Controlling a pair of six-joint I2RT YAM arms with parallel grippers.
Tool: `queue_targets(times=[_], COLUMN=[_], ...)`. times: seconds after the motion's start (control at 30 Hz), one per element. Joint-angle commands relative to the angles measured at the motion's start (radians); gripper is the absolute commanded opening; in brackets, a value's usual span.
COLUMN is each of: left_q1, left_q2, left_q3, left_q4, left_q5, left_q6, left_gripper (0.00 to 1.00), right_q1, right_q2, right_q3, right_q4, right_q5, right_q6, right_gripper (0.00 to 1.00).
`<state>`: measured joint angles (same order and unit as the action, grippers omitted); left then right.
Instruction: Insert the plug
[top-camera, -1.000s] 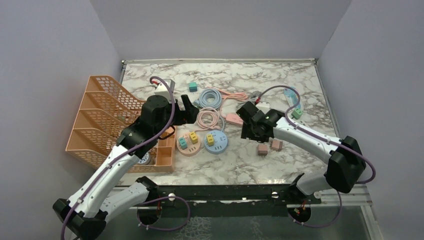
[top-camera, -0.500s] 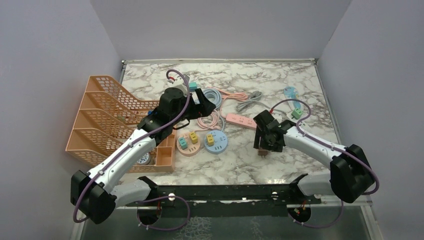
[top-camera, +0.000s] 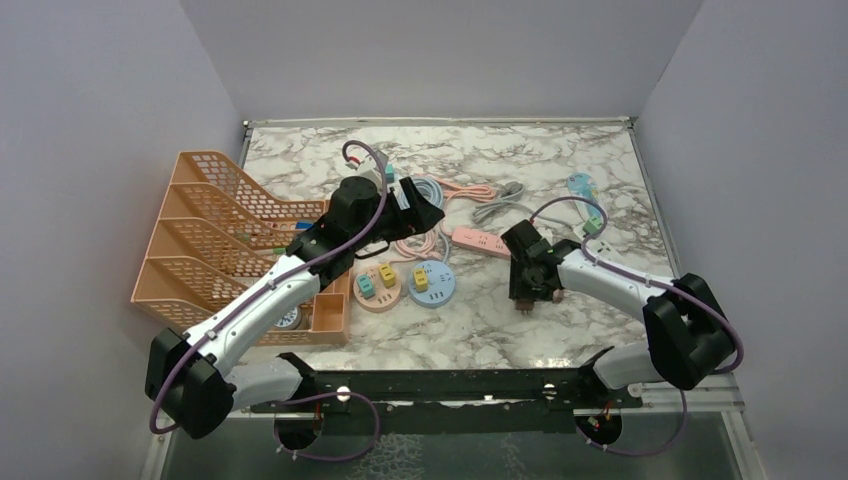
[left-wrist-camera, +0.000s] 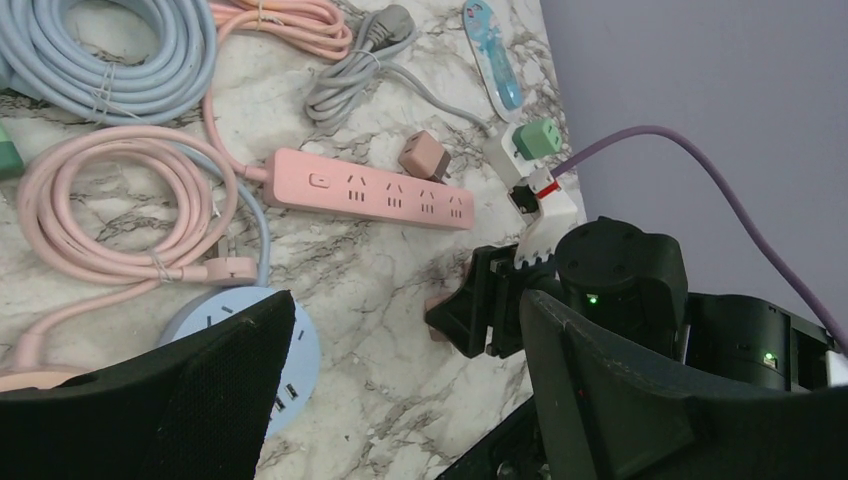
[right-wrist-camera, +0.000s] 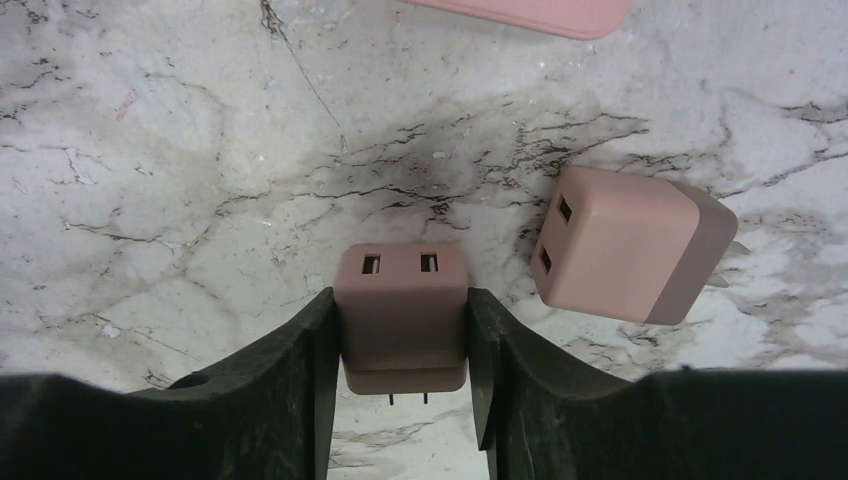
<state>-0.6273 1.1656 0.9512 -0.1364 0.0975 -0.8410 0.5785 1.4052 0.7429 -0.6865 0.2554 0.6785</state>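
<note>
A dusty-pink plug (right-wrist-camera: 402, 310) lies on the marble with its two prongs toward the camera. My right gripper (right-wrist-camera: 401, 300) is shut on it, both fingers pressed flat against its sides. From above, the right gripper (top-camera: 528, 288) sits low on the table, right of the blue round socket (top-camera: 432, 283). Just to its right lies a second pink plug (right-wrist-camera: 625, 245), loose. The pink power strip (top-camera: 480, 240) is behind it. My left gripper (top-camera: 420, 205) hangs open and empty over the coiled cables, its jaws wide apart in the left wrist view (left-wrist-camera: 400, 390).
A pink round socket (top-camera: 377, 288) holding small plugs sits beside the blue one. An orange file rack (top-camera: 215, 240) fills the left side. Coiled blue and pink cables (top-camera: 425, 195), a grey cord (left-wrist-camera: 350, 80) and a green adapter (left-wrist-camera: 540, 138) lie at the back.
My right gripper came down over the pink plug and closed on its sides. The left arm swung right over the cables, staying open.
</note>
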Motion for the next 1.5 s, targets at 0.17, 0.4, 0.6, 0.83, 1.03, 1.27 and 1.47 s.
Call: queue_targets(times=[0.17, 0.4, 0.6, 0.83, 1.03, 1.27, 1.47], left_q1=[-0.077, -0.252, -0.343, -0.387, -0.397, -0.397, -0.397], left_q2=[0.008, 0.002, 0.027, 0.100, 0.143, 0.164, 0.183], left_q3=[-0.046, -0.123, -0.219, -0.169, -0.137, -0.129, -0.105], left_q4=[0.069, 0.171, 0.361, 0.402, 0.412, 0.412, 0.415], left_q5=[0.024, -0.113, -0.213, -0.238, -0.263, -0.297, -0.292], left_q6=[0.036, 0.039, -0.001, -0.033, -0.048, -0.058, -0.035], left_gripper=[0.84, 0.85, 0.82, 0.81, 0.77, 0.54, 0.42], right_q1=[-0.014, -0.014, -0.014, -0.015, -0.014, -0.014, -0.014], right_q2=[-0.027, -0.229, -0.349, -0.414, -0.417, -0.414, -0.412], right_q3=[0.003, 0.043, 0.074, 0.061, 0.037, 0.045, 0.032], right_q4=[0.046, 0.049, 0.060, 0.140, 0.188, 0.220, 0.252], right_q5=[-0.054, -0.150, -0.163, -0.243, -0.326, -0.347, -0.374], right_q6=[0.223, 0.543, 0.795, 0.929, 0.968, 0.952, 0.926], right_gripper=[0.31, 0.31, 0.31, 0.31, 0.31, 0.31, 0.32])
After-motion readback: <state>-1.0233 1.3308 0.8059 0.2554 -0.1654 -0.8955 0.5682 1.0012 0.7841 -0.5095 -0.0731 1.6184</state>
